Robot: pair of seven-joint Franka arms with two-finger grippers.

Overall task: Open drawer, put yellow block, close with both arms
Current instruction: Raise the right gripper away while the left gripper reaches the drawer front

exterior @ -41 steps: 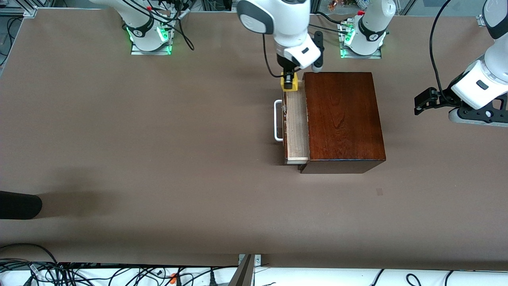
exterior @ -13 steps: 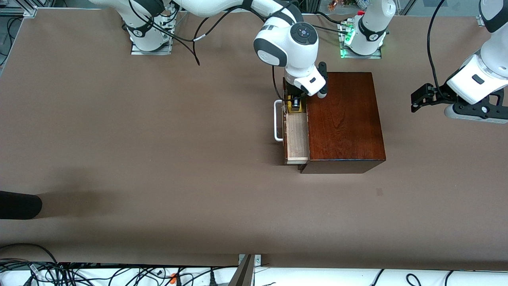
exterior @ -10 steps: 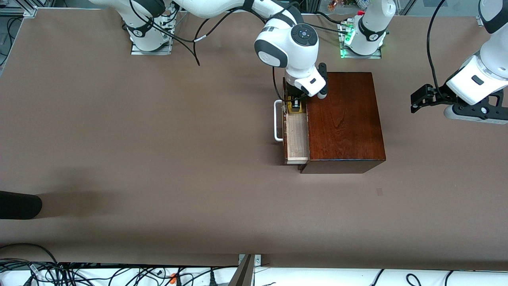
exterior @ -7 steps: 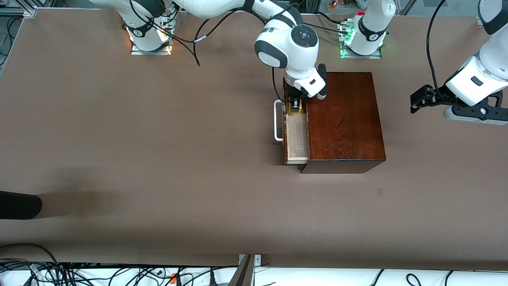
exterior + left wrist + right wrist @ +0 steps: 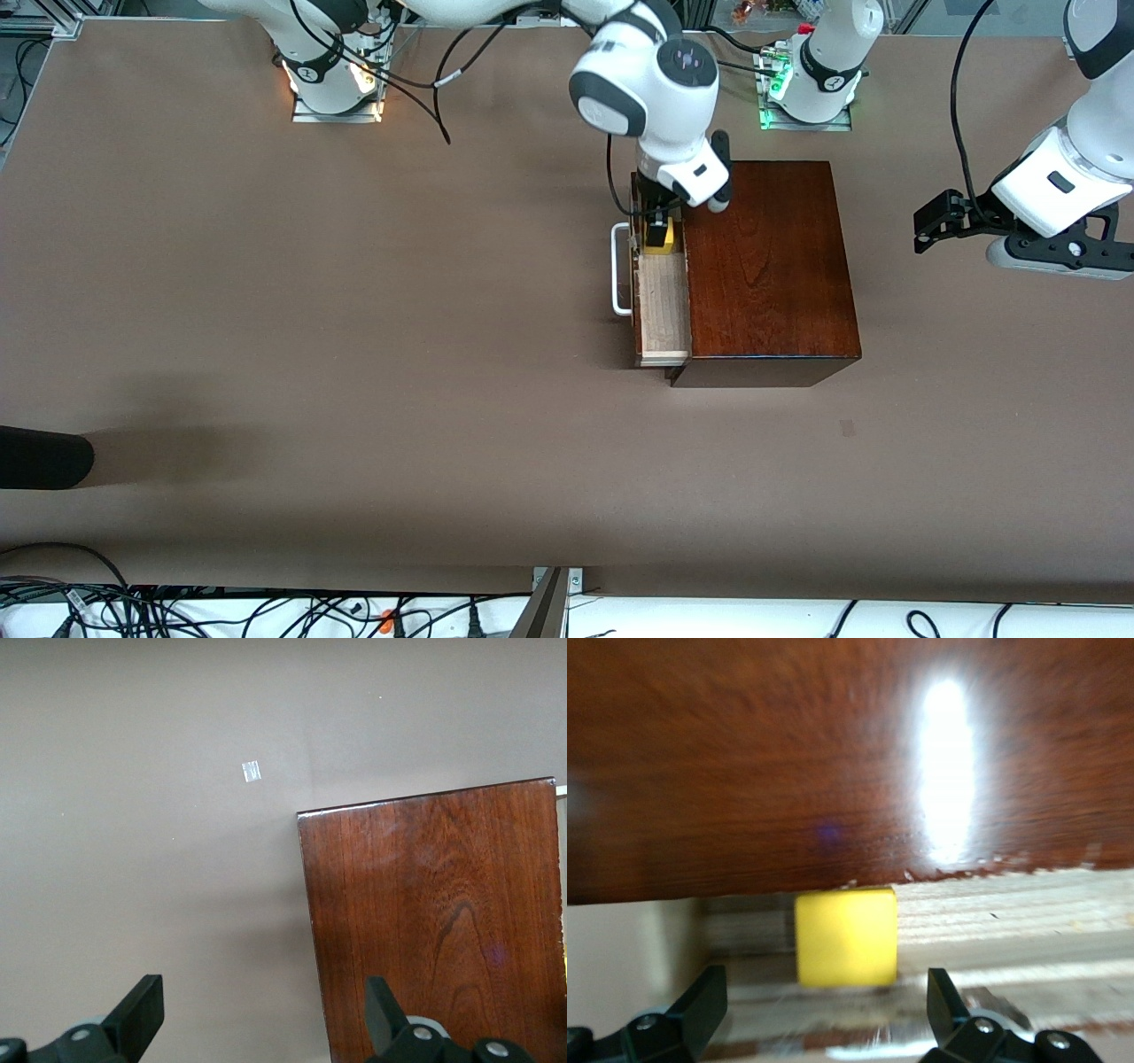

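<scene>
A: Where's the yellow block [image 5: 846,937]?

B: In the drawer [image 5: 663,306], on the pale tray floor, at the tray's end farthest from the front cam. Close against the box [image 5: 766,266] edge; right wrist view shows the glossy red-brown top just beside it.

A: Drawer state?

B: Pulled partway out of the box, toward the right arm's end of the table [image 5: 354,354]. White handle [image 5: 620,269] sits at 9 o'clock of the box in the front view, tray strip between handle and box top.

A: Right gripper [image 5: 656,232]?

B: Over the drawer's far end, directly above the block. Fingers spread wide, one each side of the block w/ clear gaps in the wrist view, touching nothing. Block rests on its own.

A: And the left gripper [image 5: 930,233]?

B: Up in the air over bare table toward the left arm's end, roughly 3 o'clock of the box in the front view, well apart from it. Waiting. Fingers wide apart, nothing between them. Its wrist cam sees the box top and a small pale tape mark [image 5: 252,771] on the table.

A: Anything else on the table?

B: Dark rounded object [image 5: 40,456] at the table edge, approx 8 o'clock of the box, well apart. Can't tell what it is.
</scene>
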